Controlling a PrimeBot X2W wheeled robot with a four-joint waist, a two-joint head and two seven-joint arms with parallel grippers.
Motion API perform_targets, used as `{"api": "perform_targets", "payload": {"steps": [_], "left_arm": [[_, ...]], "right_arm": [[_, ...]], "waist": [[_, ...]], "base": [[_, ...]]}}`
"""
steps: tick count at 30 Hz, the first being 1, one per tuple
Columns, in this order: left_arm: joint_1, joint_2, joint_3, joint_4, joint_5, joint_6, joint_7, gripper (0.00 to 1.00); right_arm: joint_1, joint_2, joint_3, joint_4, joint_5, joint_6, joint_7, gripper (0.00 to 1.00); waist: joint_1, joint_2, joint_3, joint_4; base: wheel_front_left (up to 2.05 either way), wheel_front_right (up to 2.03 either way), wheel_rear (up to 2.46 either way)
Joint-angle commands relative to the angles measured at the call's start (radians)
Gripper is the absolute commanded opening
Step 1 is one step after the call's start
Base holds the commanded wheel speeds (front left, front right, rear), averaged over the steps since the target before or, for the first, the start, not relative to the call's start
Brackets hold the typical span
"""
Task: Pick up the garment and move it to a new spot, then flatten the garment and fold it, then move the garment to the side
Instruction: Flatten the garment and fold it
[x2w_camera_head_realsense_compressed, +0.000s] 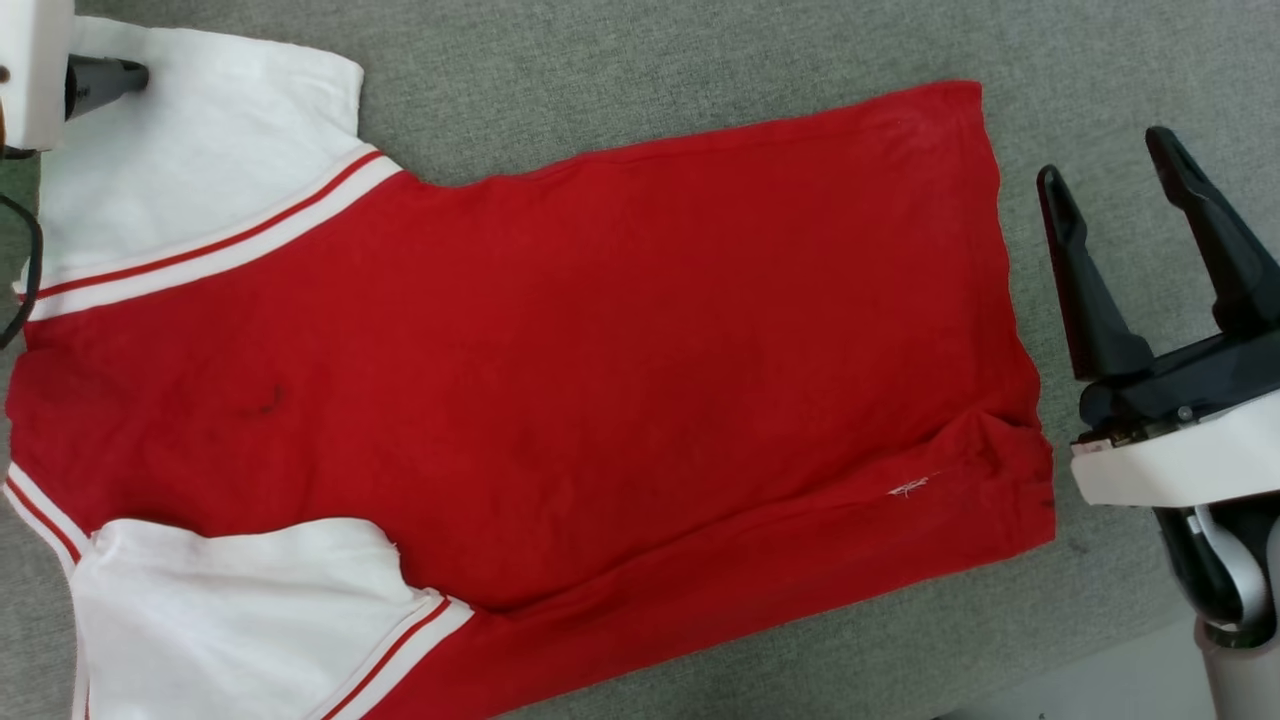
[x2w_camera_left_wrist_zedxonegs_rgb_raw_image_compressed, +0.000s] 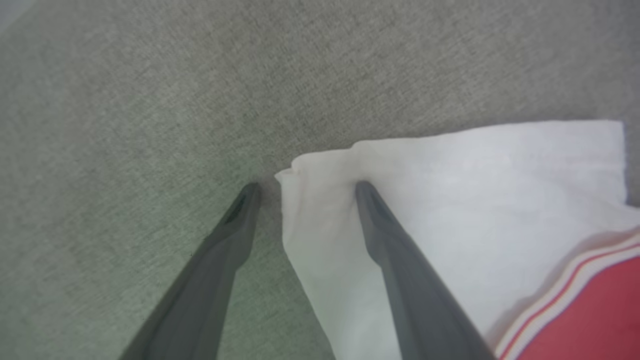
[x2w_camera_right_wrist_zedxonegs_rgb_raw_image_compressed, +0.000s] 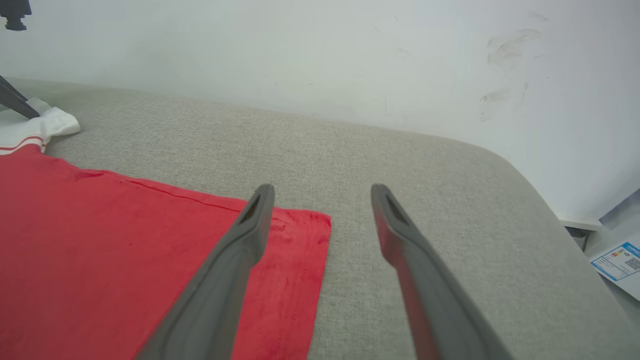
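The garment (x2w_camera_head_realsense_compressed: 600, 330) lies on the grey fabric surface (x2w_camera_head_realsense_compressed: 700, 60) with its near side and near sleeve folded in, a plain red side up, its white sleeves at the left and its hem at the right. My left gripper (x2w_camera_head_realsense_compressed: 135, 75) is at the far sleeve's outer corner. In the left wrist view it (x2w_camera_left_wrist_zedxonegs_rgb_raw_image_compressed: 307, 187) stands open, one finger resting on the white sleeve (x2w_camera_left_wrist_zedxonegs_rgb_raw_image_compressed: 500, 200), the other on the grey fabric, the sleeve corner between them. My right gripper (x2w_camera_head_realsense_compressed: 1105, 155) hangs open just right of the hem, nothing held. In the right wrist view it (x2w_camera_right_wrist_zedxonegs_rgb_raw_image_compressed: 322, 187) is over the hem's far corner (x2w_camera_right_wrist_zedxonegs_rgb_raw_image_compressed: 300, 235).
A white wall (x2w_camera_right_wrist_zedxonegs_rgb_raw_image_compressed: 300, 50) runs along the far side of the surface, whose corner (x2w_camera_right_wrist_zedxonegs_rgb_raw_image_compressed: 500, 165) rounds off at the right. A printed label is stuck on a white object beyond it. A black cable (x2w_camera_head_realsense_compressed: 30, 260) hangs at the left edge.
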Motion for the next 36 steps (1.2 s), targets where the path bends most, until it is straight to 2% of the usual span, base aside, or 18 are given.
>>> {"api": "perform_targets", "payload": {"steps": [1,6,10,14,15,18,21,25,32,36], "left_arm": [[0.062,-0.009,-0.032,0.017,-0.007,-0.006,0.011,0.0],[0.048,-0.011,-0.027,0.01,0.006,-0.023,-0.029,0.0],[0.038,-0.031,-0.023,-0.007,0.014,-0.039,-0.076,0.0],[0.041,-0.055,-0.03,-0.032,0.017,-0.055,-0.126,0.0],[0.042,-0.071,-0.035,-0.054,0.014,-0.064,-0.159,0.0],[0.034,-0.079,-0.047,-0.077,0.022,-0.067,-0.179,0.0],[0.021,-0.09,-0.055,-0.104,0.02,-0.07,-0.198,0.0],[0.003,-0.096,-0.074,-0.136,0.029,-0.07,-0.214,0.0],[-0.029,-0.089,-0.109,-0.181,0.029,-0.071,-0.242,0.0],[-0.038,-0.079,-0.13,-0.186,0.022,-0.071,-0.266,0.0]], "right_arm": [[-0.023,-0.012,-0.002,0.004,0.003,-0.001,0.0,1.0],[-0.085,-0.069,-0.008,0.016,0.013,-0.001,0.039,1.0],[-0.182,-0.193,0.044,0.04,0.066,-0.001,0.188,1.0],[-0.292,-0.331,0.144,0.088,0.178,-0.001,0.432,1.0],[-0.392,-0.413,0.226,0.125,0.288,-0.001,0.626,1.0],[-0.474,-0.462,0.314,0.175,0.378,-0.001,0.794,1.0],[-0.559,-0.477,0.372,0.24,0.448,-0.001,0.932,1.0],[-0.627,-0.439,0.409,0.35,0.488,-0.001,1.032,1.0],[-0.675,-0.37,0.472,0.505,0.463,-0.001,1.03,1.0],[-0.62,-0.345,0.582,0.571,0.475,0.0,1.015,1.0]], "waist": [[-0.0001,0.0,-0.006,0.005],[-0.0001,0.0,-0.039,0.023],[-0.0001,0.0,-0.076,0.051],[-0.0001,0.0,-0.107,0.088],[-0.0001,0.0,-0.12,0.114],[-0.0001,0.0,-0.124,0.136],[-0.0001,0.0,-0.119,0.157],[-0.0001,0.0,-0.102,0.185],[-0.0001,0.0,-0.061,0.214],[-0.0001,0.0,-0.053,0.219]], "base": [[0.0,0.0,0.0],[0.0,0.0,0.0],[0.0,0.0,0.0],[0.0,0.0,0.0],[0.0,0.0,0.0],[0.0,0.0,0.0],[0.0,0.0,0.0],[0.0,0.0,0.0],[0.0,0.0,0.0],[0.0,0.0,0.0]]}}
